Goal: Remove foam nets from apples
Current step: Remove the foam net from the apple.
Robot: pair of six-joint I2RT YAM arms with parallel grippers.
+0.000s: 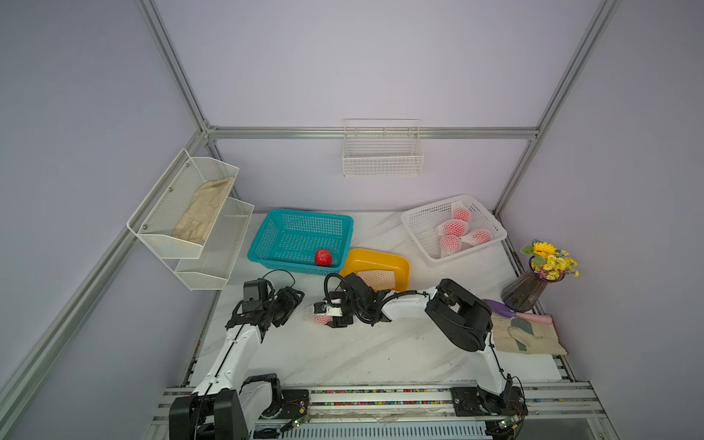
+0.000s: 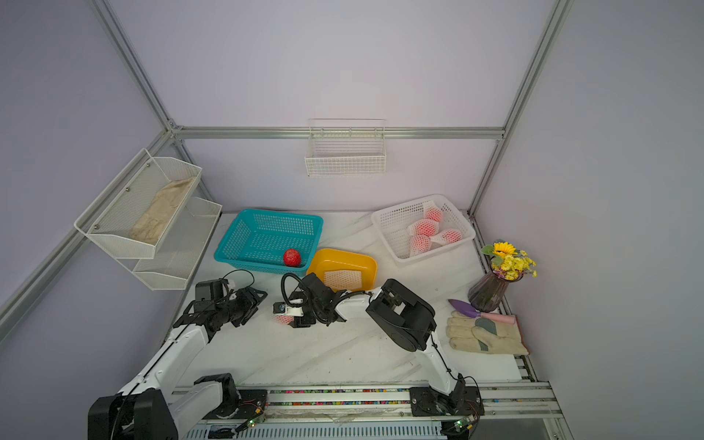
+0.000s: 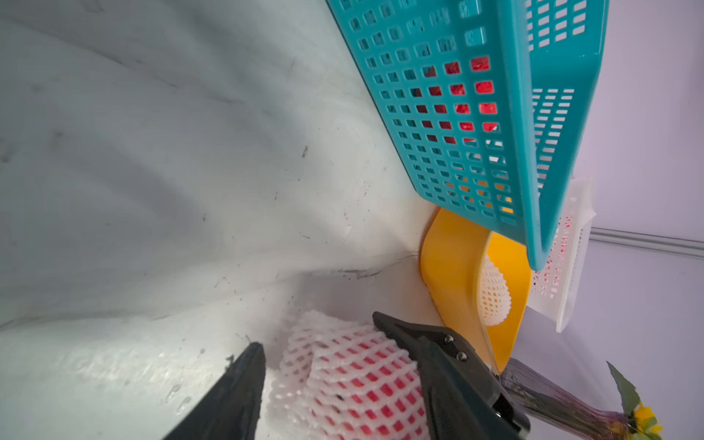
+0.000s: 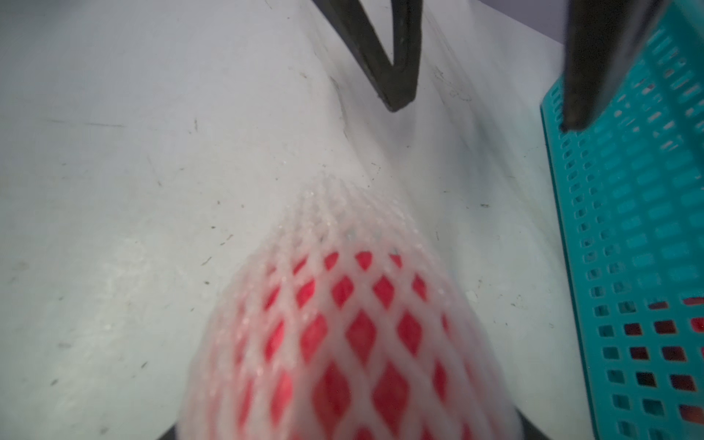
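A red apple in a white foam net (image 1: 319, 317) (image 4: 343, 324) lies mid-table, its net's empty end pointing at the left arm. My right gripper (image 1: 330, 315) (image 4: 346, 419) is shut on its apple end, and only dark finger edges show beside the net. My left gripper (image 1: 299, 296) (image 3: 318, 331) is open, its fingers (image 4: 396, 76) a short way off the net's tip, touching nothing. A bare red apple (image 1: 323, 258) sits in the teal basket (image 1: 266, 236). An empty foam net (image 1: 375, 280) lies in the yellow tray (image 1: 404, 266). Several netted apples (image 1: 453, 228) fill the white basket (image 1: 419, 224).
A vase of flowers (image 1: 525, 291), a purple trowel (image 1: 499, 308) and a work glove (image 1: 533, 337) sit at the right edge. Wire shelves (image 1: 190, 228) hang on the left wall and a wire basket (image 1: 383, 160) on the back wall.
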